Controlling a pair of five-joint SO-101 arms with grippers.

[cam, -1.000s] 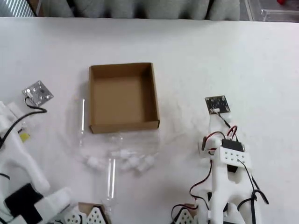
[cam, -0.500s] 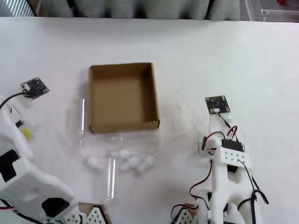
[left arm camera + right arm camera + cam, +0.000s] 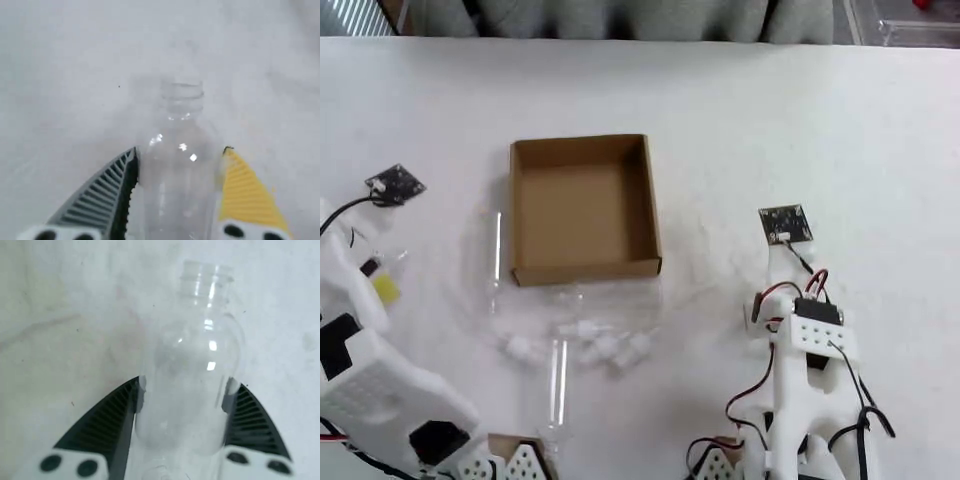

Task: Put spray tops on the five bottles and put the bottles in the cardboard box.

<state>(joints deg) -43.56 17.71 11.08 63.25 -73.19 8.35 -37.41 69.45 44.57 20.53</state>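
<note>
My left gripper (image 3: 180,152) is shut on a clear, capless bottle (image 3: 180,130), its grey and yellow fingers pressing the sides and the neck pointing away over the white table. My right gripper (image 3: 185,382) is shut on another clear bottle (image 3: 192,340), held between two black fingers (image 3: 117,415). In the high view the left arm (image 3: 365,330) is at the left edge with its yellow finger (image 3: 385,290) showing, and the right arm (image 3: 805,335) is at the lower right. The open cardboard box (image 3: 520,210) sits mid-table, empty. Several white spray tops (image 3: 590,345) lie just in front of it.
More clear bottles lie near the box: one (image 3: 496,255) along its left side and one (image 3: 558,385) nearer the front edge. Another clear bottle lies between the box and the spray tops. The white table (image 3: 770,110) stretches open behind and right of the box.
The left arm has swung and turned its wrist, with its camera board moving back and more of its yellow finger coming into sight. The right arm has stayed still.
</note>
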